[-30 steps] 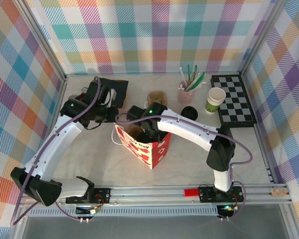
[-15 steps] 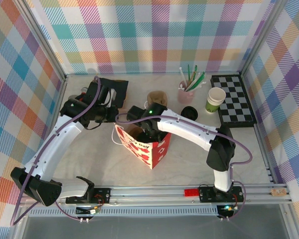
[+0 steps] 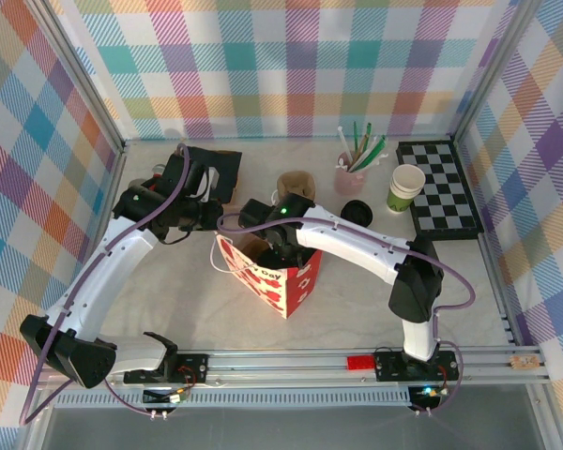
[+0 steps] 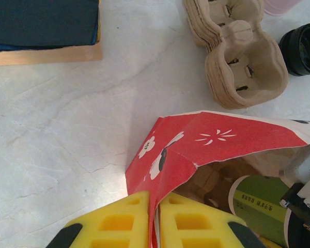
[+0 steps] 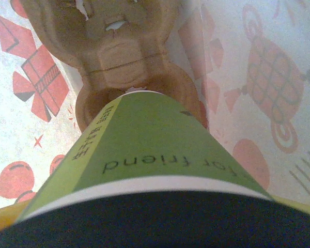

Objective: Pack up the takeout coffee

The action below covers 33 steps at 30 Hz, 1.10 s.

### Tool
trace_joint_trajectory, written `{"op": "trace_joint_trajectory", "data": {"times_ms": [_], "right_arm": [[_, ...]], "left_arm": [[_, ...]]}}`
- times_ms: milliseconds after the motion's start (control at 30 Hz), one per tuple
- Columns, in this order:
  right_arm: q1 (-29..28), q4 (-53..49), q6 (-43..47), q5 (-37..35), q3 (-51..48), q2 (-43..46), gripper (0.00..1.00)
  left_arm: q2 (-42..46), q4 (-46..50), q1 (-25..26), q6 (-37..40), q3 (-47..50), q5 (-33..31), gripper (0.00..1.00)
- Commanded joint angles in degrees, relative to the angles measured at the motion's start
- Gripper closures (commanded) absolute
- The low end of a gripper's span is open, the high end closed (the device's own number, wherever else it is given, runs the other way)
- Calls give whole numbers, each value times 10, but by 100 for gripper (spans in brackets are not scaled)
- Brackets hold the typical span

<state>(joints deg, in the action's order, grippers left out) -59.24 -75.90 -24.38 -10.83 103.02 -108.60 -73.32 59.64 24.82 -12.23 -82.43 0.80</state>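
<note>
Takeout coffee (image 5: 155,150) sits inside the red bag (image 4: 206,139), right gripper (image 3: 278,246) clasping it wide above a cardboard carrier (image 5: 119,51); left gripper (image 4: 154,221) pinches the bag's rim.

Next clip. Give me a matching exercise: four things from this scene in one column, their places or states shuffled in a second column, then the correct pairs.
Things
1. takeout coffee
2. left pincer
3. lidless green cup
4. loose black lid

Places or states
A. on the table, next to the checkerboard
B. inside the red bag, above a pulp carrier
C. on the table, near the stack of pulp carriers
D. shut on the red bag's rim

Pairs: 1-B, 2-D, 3-A, 4-C
</note>
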Motion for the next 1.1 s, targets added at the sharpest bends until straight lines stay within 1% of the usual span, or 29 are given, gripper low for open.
{"op": "trace_joint_trajectory", "data": {"times_ms": [0,433,1067], "right_arm": [[4,-3,10,2,15,2,57],[4,-6,12,2,20,-3,57],[6,1,7,4,-7,8,57]], "left_arm": [[6,-4,-7,-2,-17,-4,87],[2,-6,-7,-2,-20,-4,87],[-2,-7,-7,0,-19,-7,87]]}}
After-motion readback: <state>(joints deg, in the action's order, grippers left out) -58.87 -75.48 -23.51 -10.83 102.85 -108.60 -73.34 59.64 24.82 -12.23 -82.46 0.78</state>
